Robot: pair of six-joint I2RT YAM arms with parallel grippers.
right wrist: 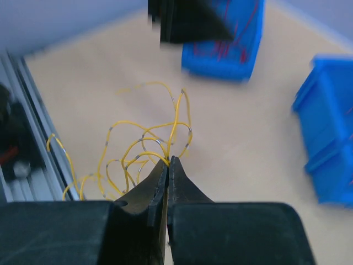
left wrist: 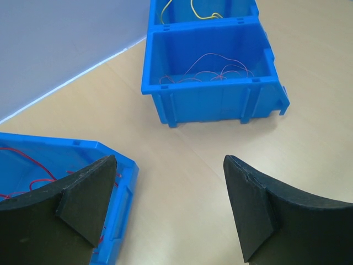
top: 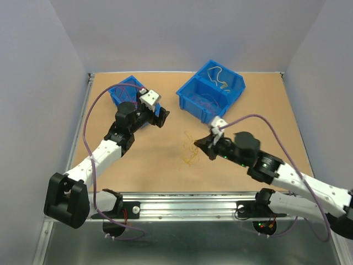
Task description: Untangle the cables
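A small tangle of thin yellow cables (top: 190, 149) hangs from my right gripper above the middle of the tan table. In the right wrist view the yellow cables (right wrist: 144, 144) loop out from my right gripper (right wrist: 168, 160), whose jaws are pressed together on a strand. In the top view my right gripper (top: 210, 143) sits just right of the tangle. My left gripper (top: 161, 118) is open and empty, held above the table beside the left bin; its fingers (left wrist: 91, 193) stand wide apart.
A small blue bin (top: 122, 91) at the back left holds red wires (left wrist: 22, 165). A two-compartment blue bin (top: 187, 91) at the back centre holds red wires (left wrist: 212, 72) in one part and a yellow wire (left wrist: 201, 14) in the other. A metal rail (top: 187, 201) runs along the near edge.
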